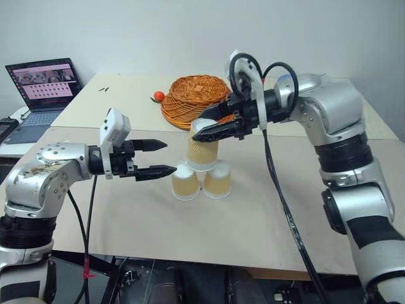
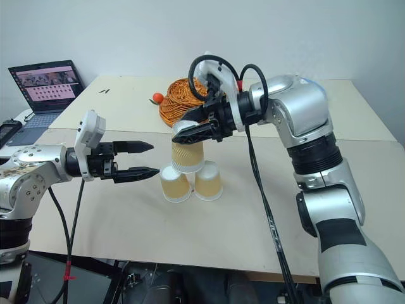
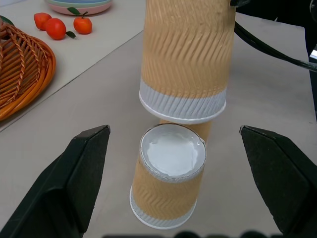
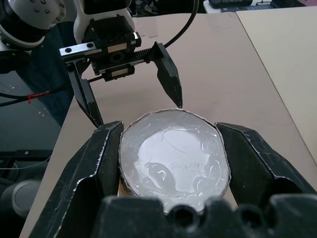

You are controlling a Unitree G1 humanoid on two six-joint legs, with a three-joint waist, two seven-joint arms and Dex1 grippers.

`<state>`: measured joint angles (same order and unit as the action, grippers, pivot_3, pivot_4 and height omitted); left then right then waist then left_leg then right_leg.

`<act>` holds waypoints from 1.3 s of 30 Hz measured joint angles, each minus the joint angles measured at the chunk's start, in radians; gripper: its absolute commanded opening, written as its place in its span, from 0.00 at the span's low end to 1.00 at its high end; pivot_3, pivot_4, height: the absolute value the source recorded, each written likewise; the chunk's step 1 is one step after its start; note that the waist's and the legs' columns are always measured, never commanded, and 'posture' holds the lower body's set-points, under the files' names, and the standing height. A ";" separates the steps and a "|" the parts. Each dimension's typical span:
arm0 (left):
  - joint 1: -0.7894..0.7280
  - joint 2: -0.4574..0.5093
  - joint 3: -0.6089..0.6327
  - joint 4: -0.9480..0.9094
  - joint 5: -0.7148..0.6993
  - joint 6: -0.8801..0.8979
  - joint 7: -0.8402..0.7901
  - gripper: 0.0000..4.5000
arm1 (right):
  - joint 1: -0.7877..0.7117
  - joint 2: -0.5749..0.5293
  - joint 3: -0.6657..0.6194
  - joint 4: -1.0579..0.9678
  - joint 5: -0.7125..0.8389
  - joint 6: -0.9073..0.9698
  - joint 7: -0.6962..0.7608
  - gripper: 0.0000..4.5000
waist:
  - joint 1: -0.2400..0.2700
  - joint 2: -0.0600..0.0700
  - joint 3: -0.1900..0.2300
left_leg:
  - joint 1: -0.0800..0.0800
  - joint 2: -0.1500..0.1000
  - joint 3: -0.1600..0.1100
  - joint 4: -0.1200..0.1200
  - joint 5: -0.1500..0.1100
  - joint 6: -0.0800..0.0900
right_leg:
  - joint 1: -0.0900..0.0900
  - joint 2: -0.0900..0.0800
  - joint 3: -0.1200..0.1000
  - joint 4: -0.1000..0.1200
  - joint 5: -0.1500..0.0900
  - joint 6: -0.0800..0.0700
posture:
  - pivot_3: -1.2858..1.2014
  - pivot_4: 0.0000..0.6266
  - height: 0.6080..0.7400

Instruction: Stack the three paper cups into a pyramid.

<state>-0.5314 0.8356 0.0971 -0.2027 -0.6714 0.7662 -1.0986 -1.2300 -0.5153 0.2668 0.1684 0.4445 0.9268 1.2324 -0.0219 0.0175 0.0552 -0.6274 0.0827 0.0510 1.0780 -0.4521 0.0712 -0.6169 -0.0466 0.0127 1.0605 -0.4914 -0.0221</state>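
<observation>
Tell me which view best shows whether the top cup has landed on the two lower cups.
The left wrist view: the top cup hangs with its rim just above the near lower cup, a gap showing. The eye views show it over both lower cups, contact unclear. The right wrist view shows its white bottom in the right gripper.

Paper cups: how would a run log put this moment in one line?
right gripper: shut on top cup | top cup: over two base cups, inverted | left gripper: open, beside stack | pyramid: not released

wicker basket (image 1: 197, 96) behind cups (image 1: 202, 179), bare tabletop (image 1: 240, 228) in front
</observation>
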 measured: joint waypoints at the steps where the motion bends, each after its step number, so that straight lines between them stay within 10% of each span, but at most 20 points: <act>1: -0.001 0.000 0.000 0.000 0.000 0.000 0.001 1.00 | 0.000 0.007 0.000 -0.001 0.000 0.001 -0.004 0.60 | 0.000 0.000 0.000 | 0.000 0.000 0.000 0.000 0.000 0.000 | 0.000 0.000 0.000 0.000 0.000 0.000 | 0.52 0.24 0.13; 12: -0.005 -0.002 0.000 0.000 0.000 0.000 0.004 1.00 | 0.029 0.018 0.014 -0.001 -0.022 -0.008 -0.016 0.60 | -0.001 0.000 0.000 | 0.000 0.000 0.000 0.000 0.000 0.000 | 0.000 0.000 0.000 0.000 0.000 0.000 | 0.52 0.24 0.13; 18: -0.006 -0.001 0.000 0.001 0.000 0.000 0.003 1.00 | 0.043 0.017 0.020 0.002 -0.054 -0.065 -0.017 1.00 | -0.001 0.000 0.000 | -0.001 0.000 0.000 0.000 0.000 0.000 | 0.000 0.000 0.000 0.000 0.000 0.000 | 0.52 0.24 0.13; 29: -0.007 -0.002 -0.001 0.002 0.001 0.000 -0.001 1.00 | -0.043 -0.006 -0.061 -0.004 0.020 0.004 0.008 1.00 | -0.009 0.000 0.000 | -0.001 0.000 -0.001 0.000 0.000 0.000 | -0.001 0.000 0.000 0.001 0.000 0.000 | 0.52 0.24 0.13; 39: 0.100 -0.074 0.157 -0.014 -0.020 0.018 0.214 1.00 | -0.127 -0.092 -0.416 0.074 0.140 0.118 -0.229 1.00 | -0.004 0.000 0.000 | -0.002 0.000 -0.001 0.000 0.000 0.000 | -0.001 -0.002 0.000 0.000 0.000 0.000 | 0.52 0.24 0.13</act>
<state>-0.4310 0.7612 0.2541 -0.2163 -0.6911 0.7845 -0.8846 -1.3575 -0.6069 -0.1492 0.2428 0.5846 1.0445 1.0039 -0.0262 0.0173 0.0553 -0.6298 0.0822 0.0496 1.0776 -0.4521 0.0711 -0.6174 -0.0484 0.0129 1.0602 -0.4914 -0.0221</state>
